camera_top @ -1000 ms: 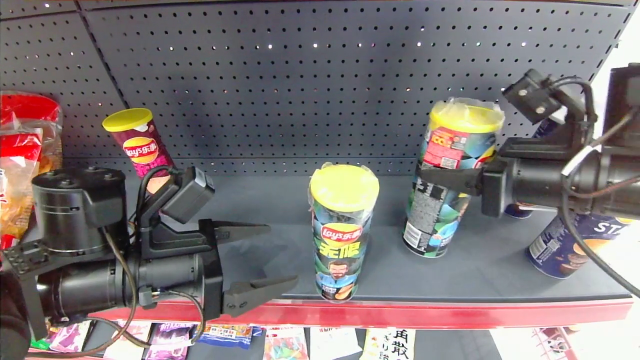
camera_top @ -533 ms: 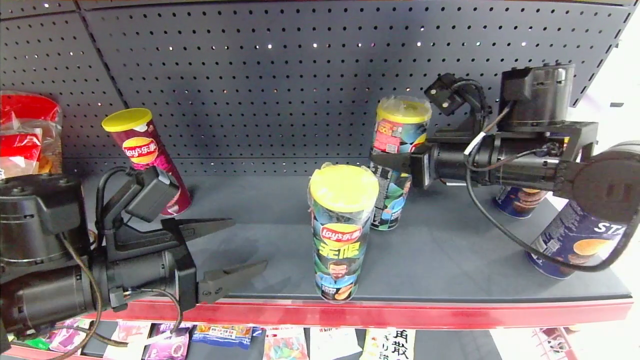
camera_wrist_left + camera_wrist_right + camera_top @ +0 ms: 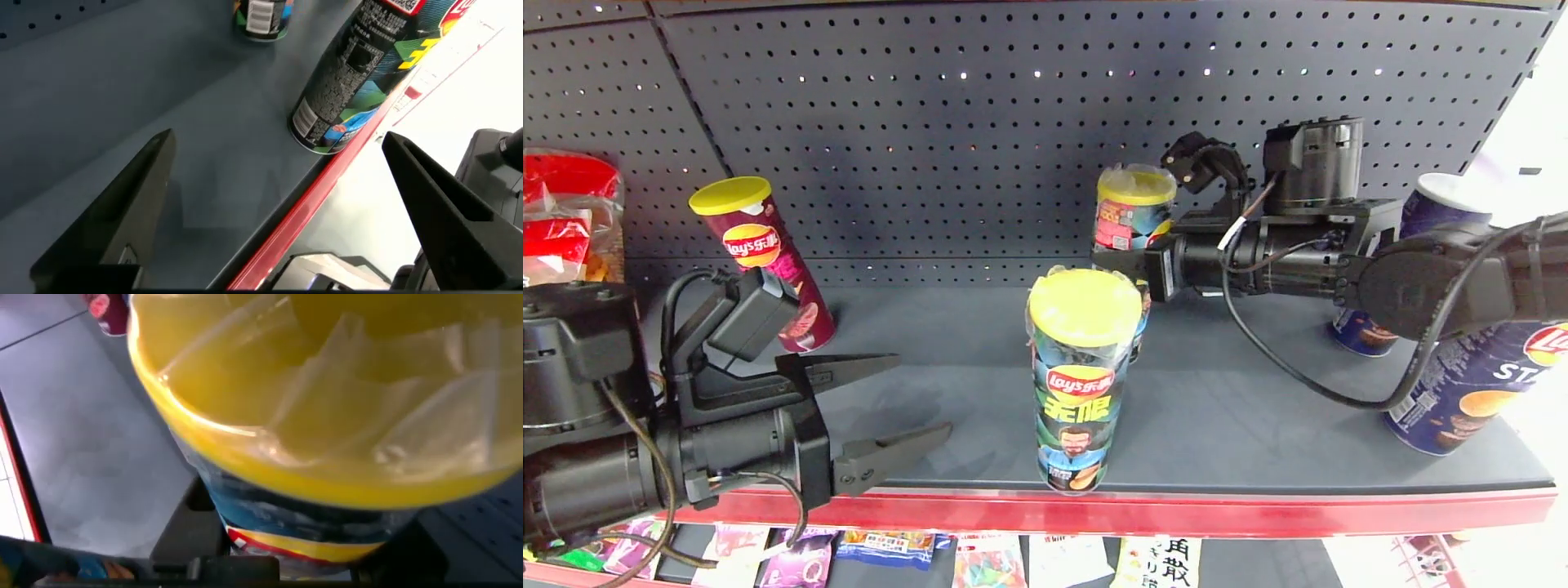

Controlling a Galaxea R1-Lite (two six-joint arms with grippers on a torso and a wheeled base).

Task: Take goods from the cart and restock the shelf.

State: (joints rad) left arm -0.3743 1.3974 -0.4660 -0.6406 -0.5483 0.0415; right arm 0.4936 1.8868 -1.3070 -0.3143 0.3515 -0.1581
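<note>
The right gripper [image 3: 1127,263] is clamped around the held can [image 3: 1134,214], a yellow-lidded chip can just right of centre in the head view, deep on the shelf [image 3: 1258,425] near the pegboard [image 3: 931,122]. Its lower half is hidden behind the front can [image 3: 1078,384], which stands upright at the shelf's red lip [image 3: 1176,510]. In the left wrist view the held can's base [image 3: 261,15] is in view near the top edge; it seems to sit on or barely above the shelf, but I cannot tell which. The right wrist view shows its wrapped yellow lid [image 3: 327,392] close up.

The left gripper [image 3: 923,392] sits at the lower left with jaws spread wide and nothing between them, over the shelf's front edge.

A maroon can [image 3: 760,253] leans at the upper left. Blue cans [image 3: 1454,392] at the right are partly covered by the right arm. A red bag [image 3: 556,237] is cut off at the left edge.
</note>
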